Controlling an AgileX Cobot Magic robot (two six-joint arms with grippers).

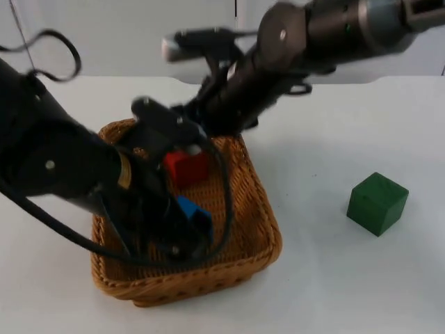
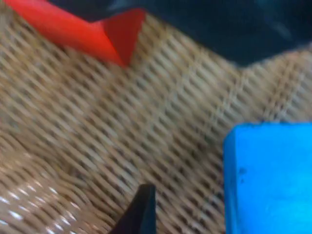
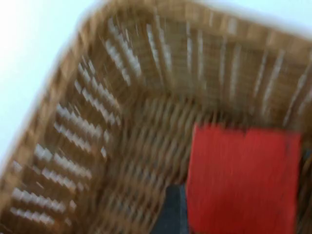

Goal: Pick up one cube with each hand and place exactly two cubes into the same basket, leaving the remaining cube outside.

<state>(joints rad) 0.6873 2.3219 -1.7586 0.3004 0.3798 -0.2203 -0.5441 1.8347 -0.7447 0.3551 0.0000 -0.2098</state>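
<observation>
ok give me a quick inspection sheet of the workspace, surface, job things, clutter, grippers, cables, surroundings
Surface: white table, bare around the things.
Job's things: wicker basket holds the red cube and the blue cube; the green cube sits outside on the table, off to the basket's side, apart from it.
Clutter: nothing seen.
Grippers: left gripper is down inside the basket beside the blue cube; right gripper reaches over the basket's far rim by the red cube. Fingers unclear on both.
Cables: not assessed, robot's own.
Surroundings: grey partition wall behind the table.
</observation>
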